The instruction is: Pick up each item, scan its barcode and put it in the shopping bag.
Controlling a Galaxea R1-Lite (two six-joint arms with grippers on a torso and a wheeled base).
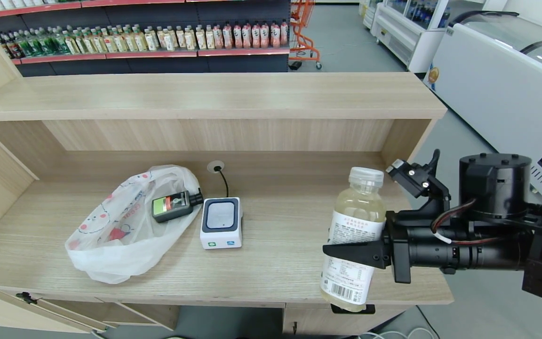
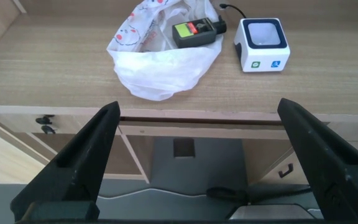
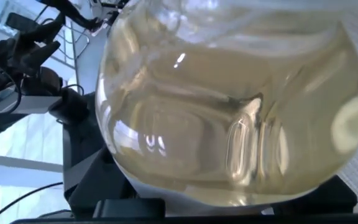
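Note:
My right gripper (image 1: 353, 278) is shut on a clear bottle of pale yellow drink (image 1: 353, 235) with a white cap and a white label. It holds the bottle upright over the counter's front right edge, the barcode low on the label. Seen close in the right wrist view, the bottle (image 3: 229, 106) sits between the fingers. The white scanner (image 1: 221, 222) with its dark window stands mid-counter, also the scanner (image 2: 263, 43). A white printed shopping bag (image 1: 120, 226) lies to its left with a dark green-labelled item (image 1: 173, 206) at its mouth. My left gripper (image 2: 207, 162) hangs open above the counter's front edge.
The wooden counter (image 1: 271, 263) has a raised back ledge and side walls. A cable runs from the scanner to a grommet (image 1: 215, 165). Drawers (image 2: 48, 124) sit under the counter front. Shelves of bottles and white freezers stand beyond.

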